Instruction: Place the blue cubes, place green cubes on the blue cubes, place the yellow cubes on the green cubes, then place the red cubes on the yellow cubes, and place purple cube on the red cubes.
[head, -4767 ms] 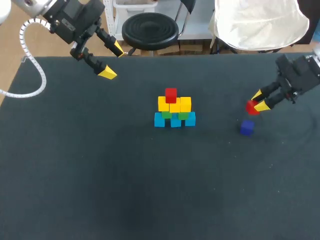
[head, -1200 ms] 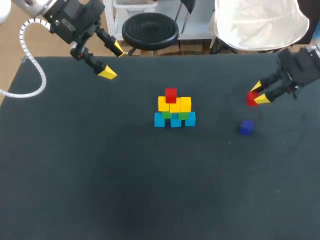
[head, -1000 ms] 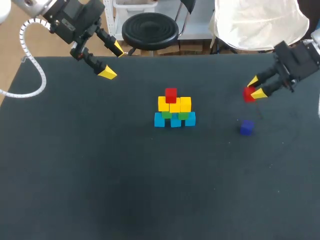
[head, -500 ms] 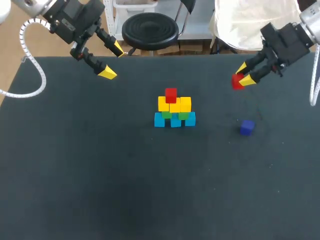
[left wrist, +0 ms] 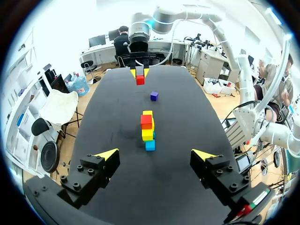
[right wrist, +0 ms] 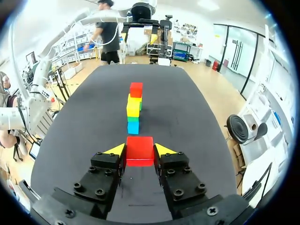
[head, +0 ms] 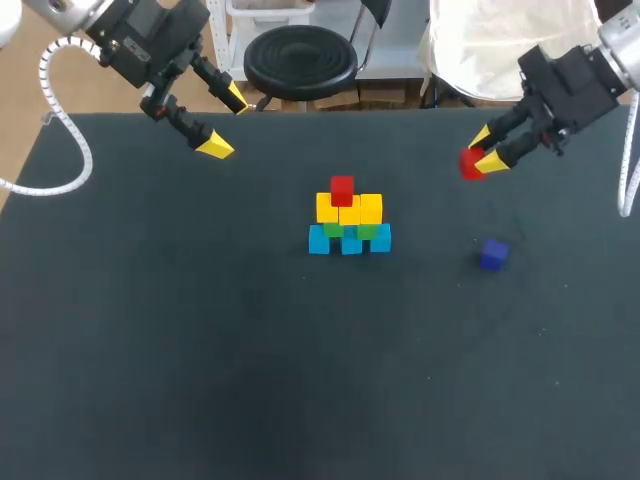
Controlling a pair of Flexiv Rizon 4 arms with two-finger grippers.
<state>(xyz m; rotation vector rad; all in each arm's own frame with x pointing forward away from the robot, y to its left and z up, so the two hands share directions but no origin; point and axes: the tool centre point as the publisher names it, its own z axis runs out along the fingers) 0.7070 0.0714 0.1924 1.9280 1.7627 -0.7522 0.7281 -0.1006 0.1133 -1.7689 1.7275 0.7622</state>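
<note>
Wide gap btw stack (head: 348,222) & purple cube (head: 492,254).

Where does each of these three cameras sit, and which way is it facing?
Head view: fixed above and behind the robot, looking down on the table; both arms show, left gripper open, right gripper shut on a red cube.
Left wrist view: on the left wrist, looking past its own gripper at the cube stack.
Right wrist view: on the right wrist, facing the stack over its held cube.
Shared: all three see the stack.

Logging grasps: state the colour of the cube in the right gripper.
The cube is red; it shows best in the right wrist view.
</note>
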